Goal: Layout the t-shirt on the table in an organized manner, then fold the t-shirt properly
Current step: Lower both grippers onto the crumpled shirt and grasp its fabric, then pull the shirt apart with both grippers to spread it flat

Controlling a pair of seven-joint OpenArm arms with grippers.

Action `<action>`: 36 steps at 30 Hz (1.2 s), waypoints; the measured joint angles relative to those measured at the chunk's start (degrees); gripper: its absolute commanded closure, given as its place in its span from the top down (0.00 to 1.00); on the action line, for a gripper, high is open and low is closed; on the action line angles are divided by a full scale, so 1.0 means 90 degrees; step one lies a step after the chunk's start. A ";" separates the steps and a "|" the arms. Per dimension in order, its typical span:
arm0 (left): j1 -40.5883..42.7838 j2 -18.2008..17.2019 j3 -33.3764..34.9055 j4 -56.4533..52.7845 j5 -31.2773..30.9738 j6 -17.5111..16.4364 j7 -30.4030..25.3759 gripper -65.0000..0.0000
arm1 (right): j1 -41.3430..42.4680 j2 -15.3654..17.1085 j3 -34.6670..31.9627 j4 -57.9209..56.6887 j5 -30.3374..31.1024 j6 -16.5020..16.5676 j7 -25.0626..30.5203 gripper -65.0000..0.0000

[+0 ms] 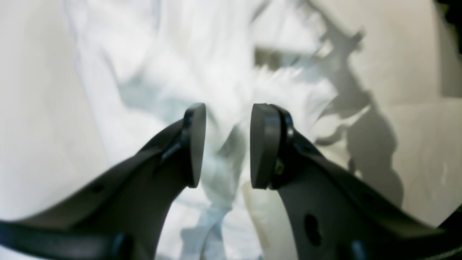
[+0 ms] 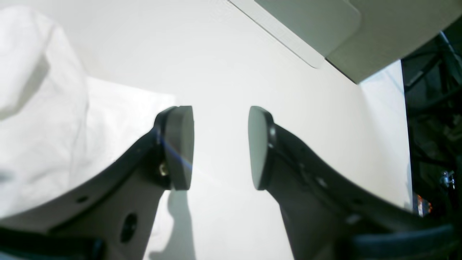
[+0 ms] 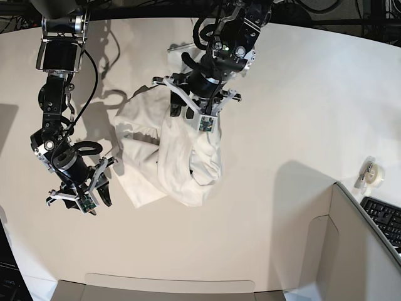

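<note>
Two arms: both robot arms reach over the white table [image 3: 301,113]; the left one is on the right of the base view, the right one on its left.
Left pincer [image 1: 228,146]: its two dark pads stand apart with a clear gap. White cloth shows behind and between them, but I cannot tell whether the pads touch it.
Right pincer [image 2: 221,148]: jaws apart, nothing between them, only bare tabletop showing in the gap.
T-shirt [image 3: 172,157]: crumpled in a heap on the table, not laid flat. In the base view it lies directly below the left pincer [image 3: 202,106] and spreads away from it, and its near corner lies just beside the right pincer [image 3: 81,191], apart from it. In the right wrist view the cloth [image 2: 39,119] sits to the left of the jaws.
Writing: none can be read; no print shows on the cloth, only plain white folds.
Hard to make out: the left wrist view is blurred, so the folds of the shirt [image 1: 202,65] are soft shapes, and sleeves, collar and hem cannot be told apart.
Cut off: a grey panel [image 2: 317,25] beyond the right pincer runs out of frame, and a keyboard [image 3: 383,218] and a small roll of tape [image 3: 369,170] sit far from both pincers at the table's side.
</note>
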 measured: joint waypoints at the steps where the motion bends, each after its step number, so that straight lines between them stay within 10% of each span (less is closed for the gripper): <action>1: 0.0015 0.0046 0.0000 -0.0036 -0.0002 -0.0002 0.0017 0.32 | 0.0002 0.0012 0.0000 0.0000 0.0000 0.0002 0.0044 0.37; 10: -0.0034 0.0148 0.0012 -0.0765 -0.0017 -0.0007 -0.0413 0.32 | -0.0007 -0.0012 0.0000 -0.0002 0.0002 0.0002 0.0044 0.37; 17: -0.0034 0.0092 0.0024 -0.1103 -0.0022 -0.0029 -0.0607 0.00 | -0.0007 -0.0024 0.0000 -0.0019 0.0002 0.0002 0.0044 0.37; 36: 0.0590 -0.2552 0.0012 0.0323 -0.0041 -0.0034 0.0155 0.00 | 0.0884 -0.0180 -0.2176 -0.1938 -0.0046 0.0002 0.1270 0.37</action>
